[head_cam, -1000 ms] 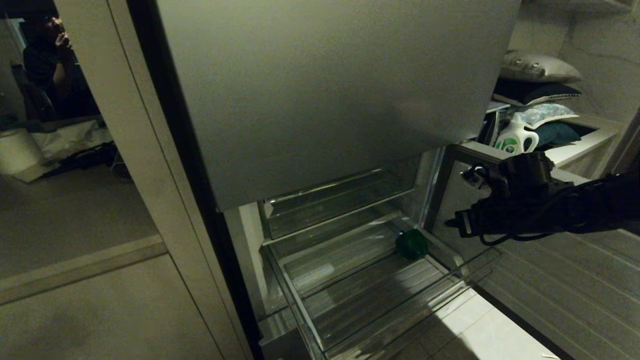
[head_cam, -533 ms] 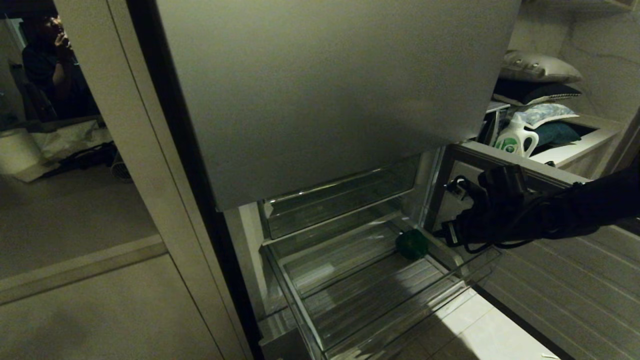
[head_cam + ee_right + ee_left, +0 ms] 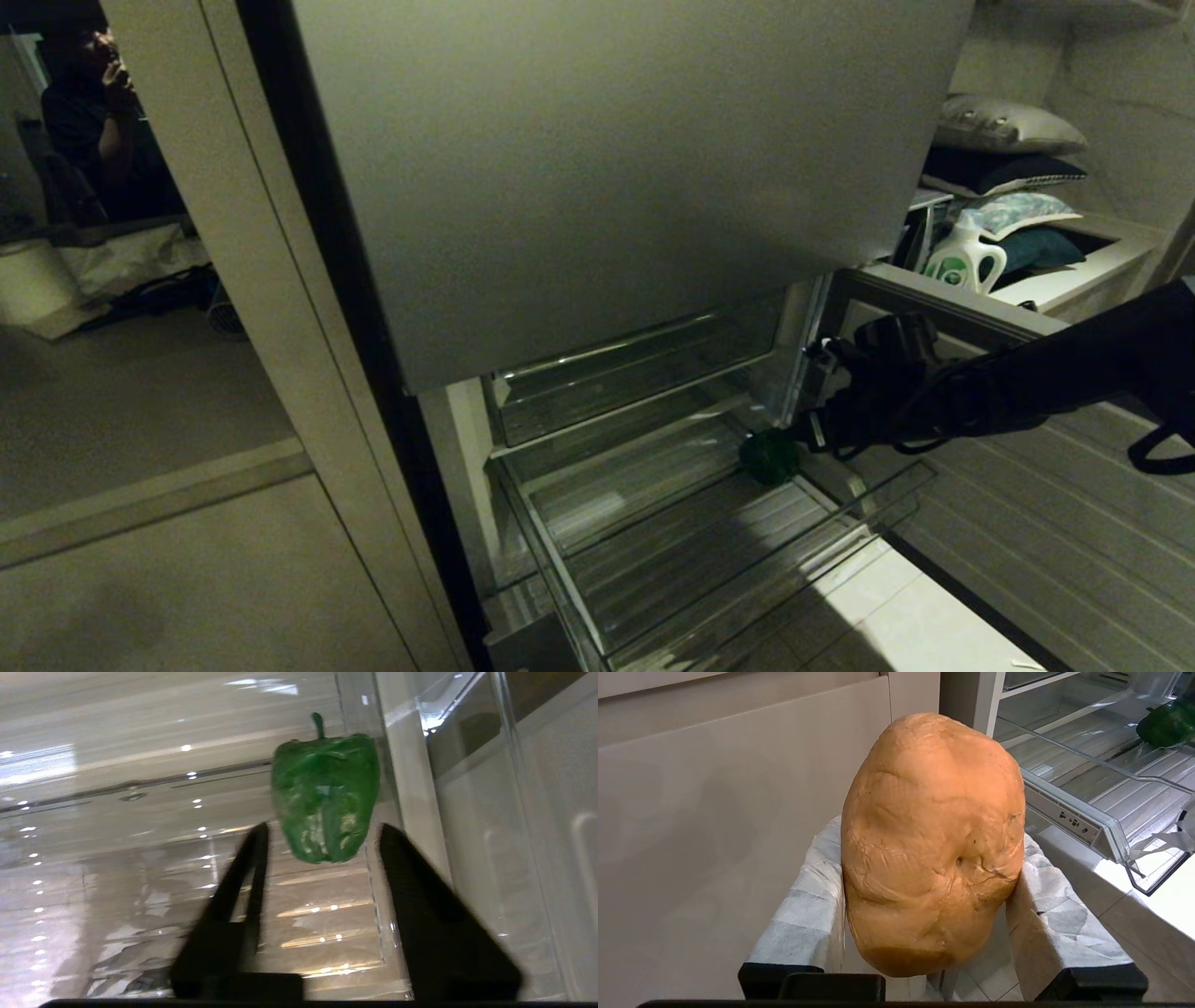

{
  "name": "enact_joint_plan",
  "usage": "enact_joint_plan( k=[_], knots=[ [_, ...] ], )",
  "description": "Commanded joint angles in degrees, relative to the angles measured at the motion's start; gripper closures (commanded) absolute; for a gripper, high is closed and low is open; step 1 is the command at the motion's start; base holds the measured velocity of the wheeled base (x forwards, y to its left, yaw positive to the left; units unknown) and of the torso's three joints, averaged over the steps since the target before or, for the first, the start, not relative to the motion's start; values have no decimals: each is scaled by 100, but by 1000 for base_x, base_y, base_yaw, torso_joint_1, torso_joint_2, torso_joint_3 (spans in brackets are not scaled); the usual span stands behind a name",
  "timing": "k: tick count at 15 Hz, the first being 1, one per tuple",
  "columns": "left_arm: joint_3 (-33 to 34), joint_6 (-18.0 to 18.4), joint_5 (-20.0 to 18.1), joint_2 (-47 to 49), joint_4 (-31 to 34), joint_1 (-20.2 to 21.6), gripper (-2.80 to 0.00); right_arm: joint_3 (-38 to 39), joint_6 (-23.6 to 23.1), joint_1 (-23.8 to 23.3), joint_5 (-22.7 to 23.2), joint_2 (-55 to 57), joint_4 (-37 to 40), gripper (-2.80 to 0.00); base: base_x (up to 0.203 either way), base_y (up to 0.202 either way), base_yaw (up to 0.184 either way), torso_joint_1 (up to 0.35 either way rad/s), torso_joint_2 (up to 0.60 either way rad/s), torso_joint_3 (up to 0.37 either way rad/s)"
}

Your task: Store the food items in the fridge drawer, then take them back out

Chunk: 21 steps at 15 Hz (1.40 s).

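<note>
Right wrist view: right gripper point(image 3: 322, 833) spread before green pepper point(image 3: 325, 798)

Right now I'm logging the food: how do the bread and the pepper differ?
The bread is orange-tan and lumpy; the pepper is glossy green with a stem. The bread is clamped in the left pincer; the pepper lies free in the drawer, just ahead of the open right pincer.

The right arm point(image 3: 1027, 383) hides only a small part of the fridge drawer's point(image 3: 653, 523) right wall.
</note>
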Motion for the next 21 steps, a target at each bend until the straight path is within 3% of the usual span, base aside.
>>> enact_joint_plan(
  k=[1, 10, 16, 21],
  knots=[
    [0, 1, 0, 11, 0, 0, 0, -137, -8, -3, 3, 131, 36, -280, 0, 0, 0, 0, 0, 0],
    [0, 1, 0, 11, 0, -6, 0, -708, 17, 2, 16, 580, 85, -280, 0, 0, 0, 0, 0, 0],
    [0, 1, 4, 11, 0, 0, 0, -712, 69, -21, 331, 603, 106, -280, 0, 0, 0, 0, 0, 0],
    [0, 1, 1, 11, 0, -6, 0, -580, 91, -49, 328, 268, 120, -280, 0, 0, 0, 0, 0, 0]
  ],
)
